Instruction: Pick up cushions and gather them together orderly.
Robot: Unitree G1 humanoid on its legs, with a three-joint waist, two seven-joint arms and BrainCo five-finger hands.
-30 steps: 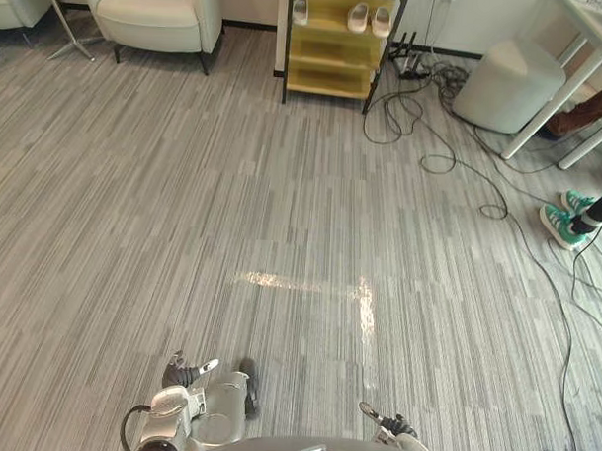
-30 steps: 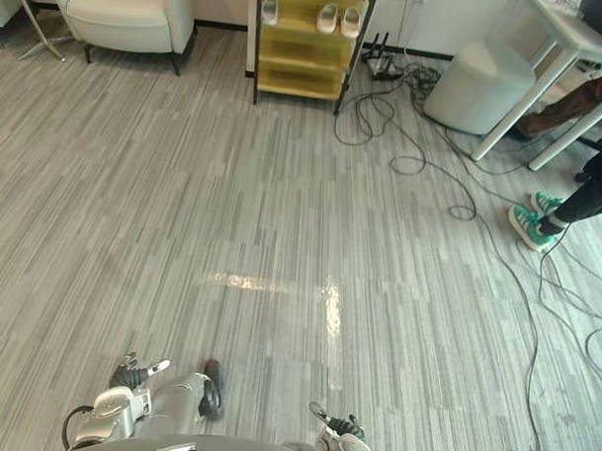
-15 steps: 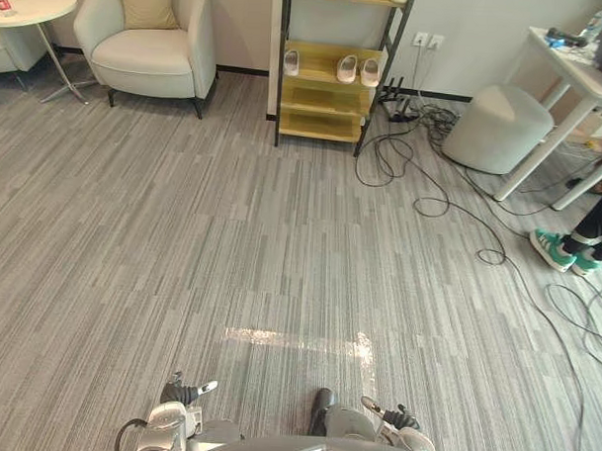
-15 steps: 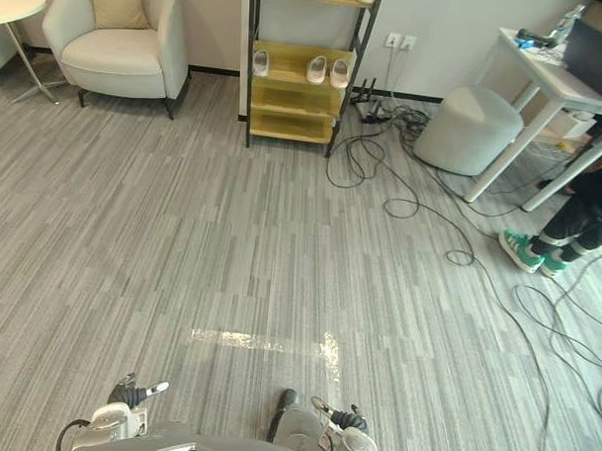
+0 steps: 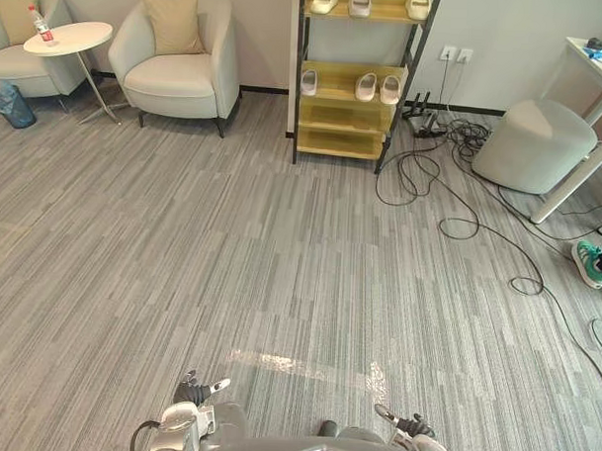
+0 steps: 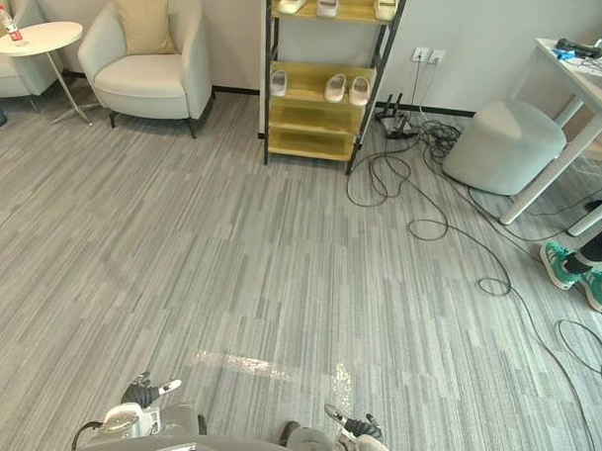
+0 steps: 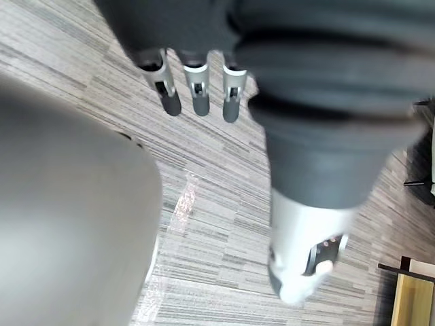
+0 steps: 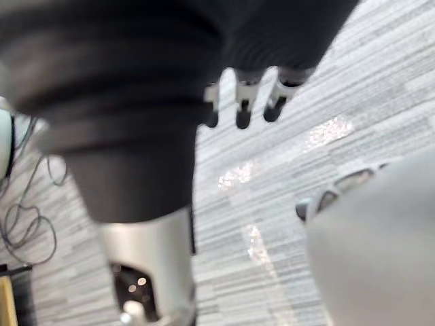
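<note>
Your cushions sit well apart from you, across the grey floor (image 5: 281, 245). One tan cushion (image 5: 172, 25) stands against the back of the cream armchair (image 5: 178, 78). A second cushion (image 5: 14, 16) leans in the neighbouring seat (image 5: 29, 73), which the frame's edge cuts off. The left hand (image 5: 198, 391) and right hand (image 5: 407, 425) hang low by you, fingers straight and loose, holding nothing, with the palms hidden.

The camera tilts up: a tan cushion (image 5: 173, 25) on the armchair (image 5: 179, 85) at 11 o'clock now shows, with a round side table (image 5: 68, 37) beside it.
</note>
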